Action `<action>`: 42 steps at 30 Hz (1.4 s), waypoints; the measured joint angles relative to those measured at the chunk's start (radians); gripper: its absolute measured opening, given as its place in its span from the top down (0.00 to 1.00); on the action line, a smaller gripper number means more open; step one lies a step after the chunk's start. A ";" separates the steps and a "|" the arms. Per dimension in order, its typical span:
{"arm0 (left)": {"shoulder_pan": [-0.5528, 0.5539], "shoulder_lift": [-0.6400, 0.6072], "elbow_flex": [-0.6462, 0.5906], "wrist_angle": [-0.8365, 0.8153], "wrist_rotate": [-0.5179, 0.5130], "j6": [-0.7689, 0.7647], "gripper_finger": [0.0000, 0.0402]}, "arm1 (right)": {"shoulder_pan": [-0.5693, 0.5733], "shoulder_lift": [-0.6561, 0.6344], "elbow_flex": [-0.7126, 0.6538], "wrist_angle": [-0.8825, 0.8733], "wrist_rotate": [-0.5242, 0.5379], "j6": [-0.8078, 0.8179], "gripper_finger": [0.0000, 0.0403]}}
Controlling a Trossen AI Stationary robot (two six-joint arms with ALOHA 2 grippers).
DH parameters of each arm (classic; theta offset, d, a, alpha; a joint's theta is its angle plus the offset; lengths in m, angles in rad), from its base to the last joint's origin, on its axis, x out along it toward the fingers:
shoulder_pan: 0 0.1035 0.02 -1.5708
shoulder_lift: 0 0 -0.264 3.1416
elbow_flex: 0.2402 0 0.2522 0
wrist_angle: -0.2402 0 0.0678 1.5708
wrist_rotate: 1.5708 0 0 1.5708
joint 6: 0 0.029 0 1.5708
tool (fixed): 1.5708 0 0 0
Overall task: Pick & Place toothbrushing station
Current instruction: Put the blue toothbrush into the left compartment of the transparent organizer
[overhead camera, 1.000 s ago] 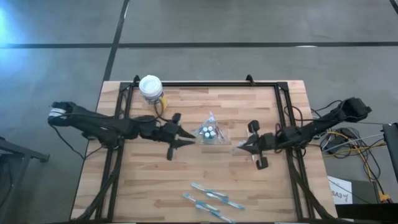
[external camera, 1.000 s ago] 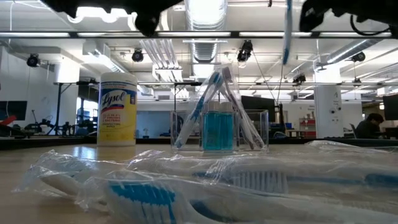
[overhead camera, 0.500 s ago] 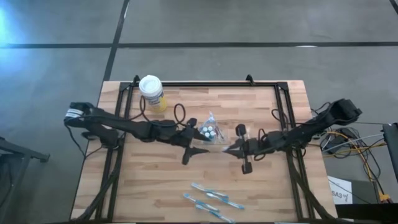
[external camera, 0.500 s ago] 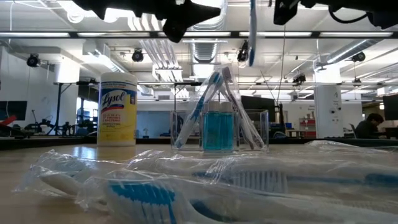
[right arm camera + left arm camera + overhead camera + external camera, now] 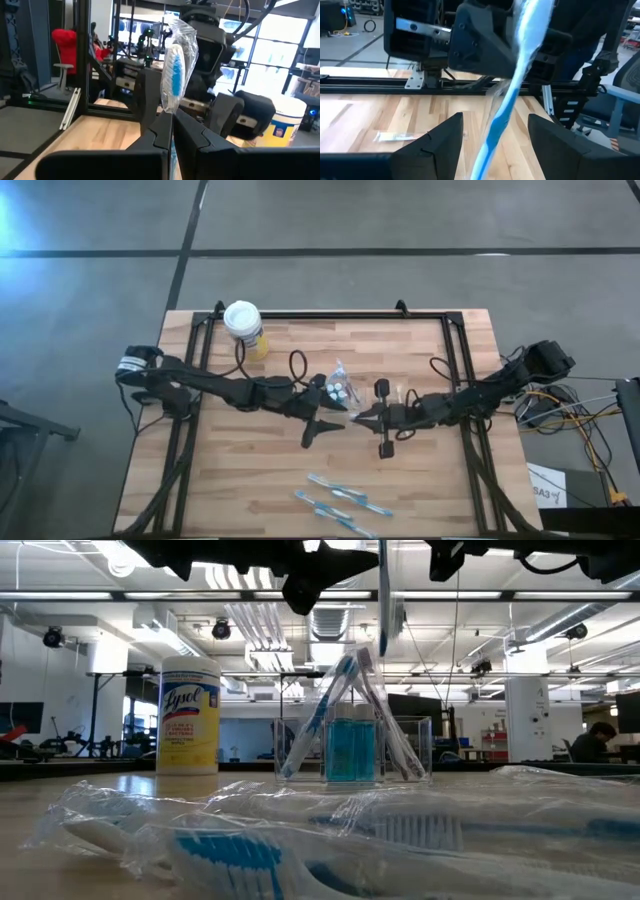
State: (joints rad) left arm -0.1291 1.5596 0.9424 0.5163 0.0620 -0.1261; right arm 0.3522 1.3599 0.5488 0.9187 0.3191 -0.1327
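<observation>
Two grippers meet above the table's middle: the right gripper pinches a wrapped toothbrush upright, while the left gripper stands partly open around its shaft. To hand over cleanly, I'd judge the left should close squarely before the right lets go, beside the clear holder.

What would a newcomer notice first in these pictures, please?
Probably the wrapped toothbrush held upright in the right gripper, shut on it above the table's middle. The left gripper faces it with fingers open on either side of the brush. Behind them sits the clear holder of toothbrushes, with more wrapped toothbrushes at the near edge.
</observation>
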 joint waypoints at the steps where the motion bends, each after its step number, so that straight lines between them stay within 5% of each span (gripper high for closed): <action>1: 0.000 0.002 0.001 0.001 0.000 0.000 0.43 | 0.000 -0.005 0.000 -0.002 0.000 -0.002 0.98; 32: -0.010 0.020 0.001 0.062 -0.037 0.017 0.44 | -0.009 0.066 -0.001 0.130 0.051 -0.029 0.98; 42: -0.009 0.021 0.001 0.067 -0.083 0.040 0.55 | -0.009 0.069 -0.001 0.135 0.050 -0.028 0.98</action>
State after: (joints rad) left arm -0.1383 1.5806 0.9432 0.5833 -0.0213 -0.0857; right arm 0.3435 1.4284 0.5477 1.0538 0.3695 -0.1612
